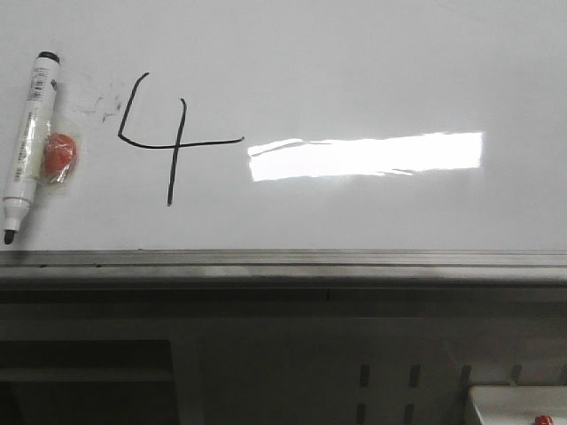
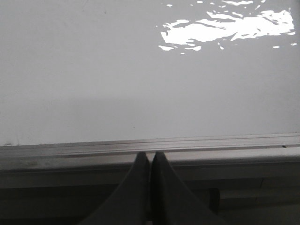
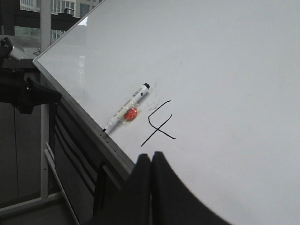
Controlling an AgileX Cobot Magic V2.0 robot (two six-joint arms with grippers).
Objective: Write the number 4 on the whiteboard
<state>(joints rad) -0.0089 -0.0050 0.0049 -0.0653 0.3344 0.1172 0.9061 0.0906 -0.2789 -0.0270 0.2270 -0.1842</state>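
**The 4 stood written, both claws drawn back**

The number 4 [image 1: 159,142] sat in thin black ink on the left part of the whiteboard [image 1: 354,71], an angled stroke with a long crossbar and a separate upright through it. Its crossbar ended just short of the bright rectangular glare [image 1: 366,155] reflected off the glossy surface. Faint grey smudges [image 1: 104,104] lay between the digit and the marker [image 1: 28,142], which rested at a slight tilt at the board's far left, uncapped tip pointing toward the grey edge rail [image 1: 283,261]. An orange-red knob [image 1: 62,152] under clear tape was fixed to its barrel, probably as a grip aid.

The left claw [image 2: 150,157] was closed on nothing, its tips poised over the rail. The right claw [image 3: 151,159] was likewise closed and empty, held off the board with the digit and marker in plain view beyond it.

With the figure complete and the pen laid aside, the writing looked finished; the claws' stand-off positions suited leaving the fresh ink unsmeared.
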